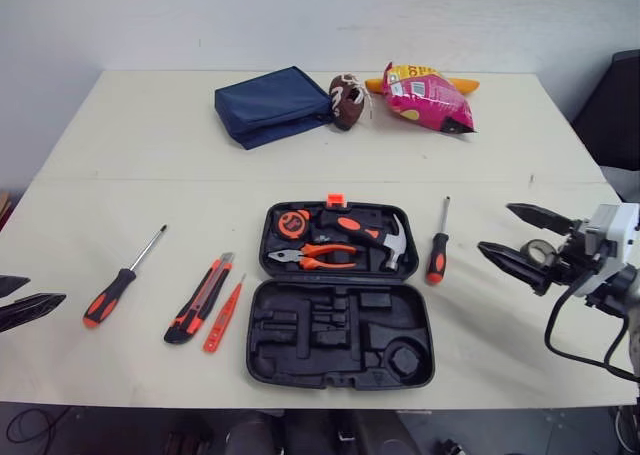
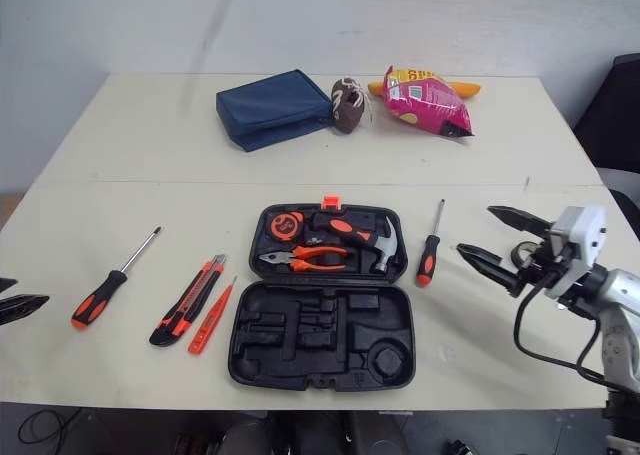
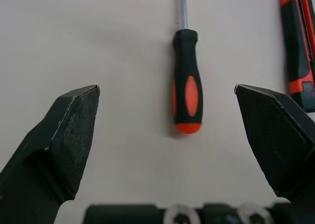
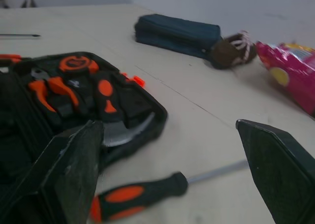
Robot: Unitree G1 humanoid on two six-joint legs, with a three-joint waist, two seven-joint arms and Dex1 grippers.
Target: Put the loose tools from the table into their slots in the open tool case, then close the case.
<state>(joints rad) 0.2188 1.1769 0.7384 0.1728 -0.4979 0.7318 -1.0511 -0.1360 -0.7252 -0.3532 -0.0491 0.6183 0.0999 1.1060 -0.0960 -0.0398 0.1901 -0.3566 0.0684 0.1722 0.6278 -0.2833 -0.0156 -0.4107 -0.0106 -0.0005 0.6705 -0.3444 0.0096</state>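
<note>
The black tool case [image 1: 340, 350] lies open mid-table; its far half holds a tape measure [image 1: 292, 222], pliers [image 1: 312, 257] and a hammer [image 1: 385, 239], its near half has empty slots. Left of it lie a large screwdriver [image 1: 120, 282], a utility knife [image 1: 200, 299] and a thin orange tool [image 1: 223, 316]. A small screwdriver [image 1: 438, 246] lies just right of the case. My left gripper [image 1: 18, 300] hovers open at the table's left edge, facing the large screwdriver's handle [image 3: 187, 93]. My right gripper [image 1: 520, 240] is open, right of the small screwdriver [image 4: 147, 192].
At the table's far side sit a navy pouch [image 1: 272, 105], a small brown shoe and a pink snack bag [image 1: 428, 97]. A dark chair [image 1: 615, 115] stands beyond the right edge. Bare tabletop surrounds the case.
</note>
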